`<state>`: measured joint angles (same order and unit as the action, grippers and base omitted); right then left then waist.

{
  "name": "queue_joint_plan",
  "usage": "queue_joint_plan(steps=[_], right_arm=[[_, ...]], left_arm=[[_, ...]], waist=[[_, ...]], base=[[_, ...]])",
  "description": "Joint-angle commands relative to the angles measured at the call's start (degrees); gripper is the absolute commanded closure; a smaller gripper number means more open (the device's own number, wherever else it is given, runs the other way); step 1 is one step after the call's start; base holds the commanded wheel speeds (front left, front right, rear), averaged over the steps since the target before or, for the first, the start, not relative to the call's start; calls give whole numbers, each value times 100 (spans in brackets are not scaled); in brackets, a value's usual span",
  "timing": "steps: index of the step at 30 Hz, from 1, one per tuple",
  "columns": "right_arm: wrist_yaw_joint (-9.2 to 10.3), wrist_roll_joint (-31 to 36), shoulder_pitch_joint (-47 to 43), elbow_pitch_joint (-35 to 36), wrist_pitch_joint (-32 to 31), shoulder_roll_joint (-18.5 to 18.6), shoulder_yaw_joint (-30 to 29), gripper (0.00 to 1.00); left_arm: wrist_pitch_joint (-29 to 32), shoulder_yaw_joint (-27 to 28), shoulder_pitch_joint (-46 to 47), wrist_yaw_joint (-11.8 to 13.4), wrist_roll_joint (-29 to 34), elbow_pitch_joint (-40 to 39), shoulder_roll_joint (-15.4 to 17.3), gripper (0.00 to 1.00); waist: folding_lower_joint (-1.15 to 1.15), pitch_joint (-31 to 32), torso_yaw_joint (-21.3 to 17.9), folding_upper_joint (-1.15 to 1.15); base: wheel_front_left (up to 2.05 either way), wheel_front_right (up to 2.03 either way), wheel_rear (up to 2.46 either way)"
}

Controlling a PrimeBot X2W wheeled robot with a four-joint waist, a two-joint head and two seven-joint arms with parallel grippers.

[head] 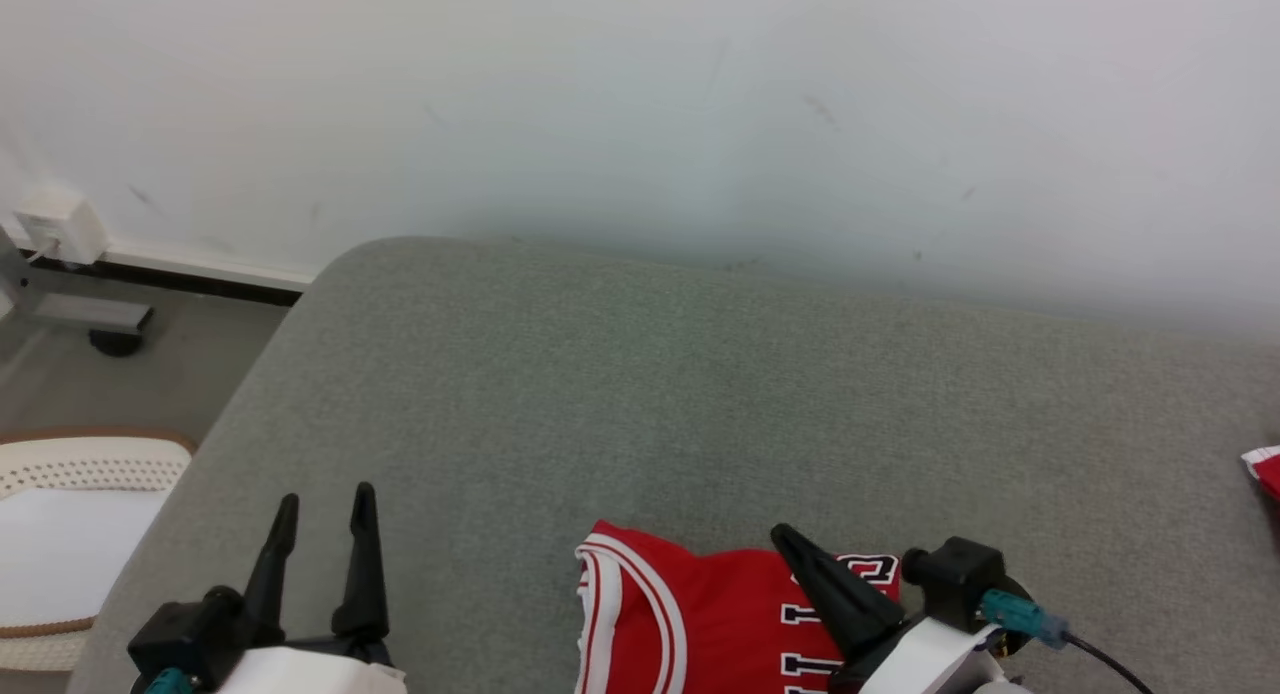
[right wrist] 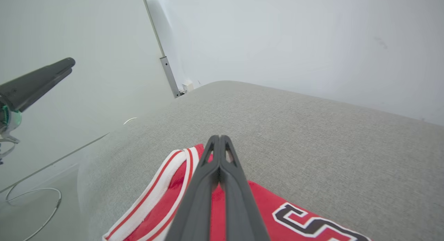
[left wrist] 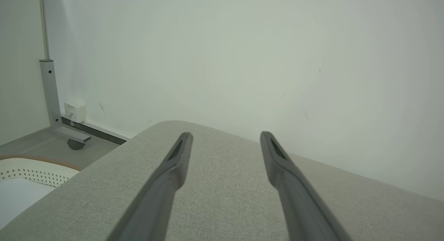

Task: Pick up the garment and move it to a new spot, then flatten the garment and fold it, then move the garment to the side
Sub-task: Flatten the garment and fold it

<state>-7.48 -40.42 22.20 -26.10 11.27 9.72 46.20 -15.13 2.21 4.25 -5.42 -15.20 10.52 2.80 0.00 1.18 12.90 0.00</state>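
**Fig.** Garment (head: pixel 700 624), red with white trim and black lettering, lying on the grey cushion (head: pixel 700 374) at its near edge, partly cut off by the head view's lower border; my right gripper (head: pixel 783 534) poised over it, fingers pressed together, with no cloth between them as far as the right wrist view shows; whether the tips touch the cloth I cannot tell; my left gripper (head: pixel 326 496) spread wide and empty above bare cushion, well apart from the garment.

Stage, as I judge it: the garment rests on the cushion in no grip, its visible part fairly smooth; it looks folded just past the lettering; flattening and folding seem done, the move to the side seems to remain; whether this spot is already the new one, the views do not say.
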Motion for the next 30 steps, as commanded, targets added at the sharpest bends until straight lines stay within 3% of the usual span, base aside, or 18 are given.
queue_joint_plan(steps=[1, 2, 4, 12, 18, 30], right_arm=[[0, 123, 60, 79, 104, 152, -208, 47], [0, 159, 61, 120, 135, 204, -329, 4], [0, 273, 46, 186, 178, 309, -545, 0], [0, 825, -228, 433, 301, 448, -1478, 0], [0, 1312, -697, 685, 372, 289, -2345, 0], [0, 2031, -1499, 1353, 389, -198, -3528, 0]], left_arm=[[1, 21, -73, 27, -5, -44, 21, 0], [1, 12, -81, 22, -15, -71, 20, 0], [1, 12, -93, 38, -33, -98, 21, 0], [1, 9, -94, 40, -24, -175, 21, 0], [1, 21, -122, 47, 43, -235, 21, 0], [1, 63, -160, -59, 114, -183, 21, 0]], waist=[[0, 25, -241, 0], [0, 27, -314, 0], [0, 25, -457, 0], [0, -1, -897, 0], [0, -12, -1234, 0], [0, -47, -1733, 0]], base=[[0, 0, 0], [0, 0, 0], [0, 0, 0], [0, 0, 0], [0, 0, 0], [0, 0, 0]])
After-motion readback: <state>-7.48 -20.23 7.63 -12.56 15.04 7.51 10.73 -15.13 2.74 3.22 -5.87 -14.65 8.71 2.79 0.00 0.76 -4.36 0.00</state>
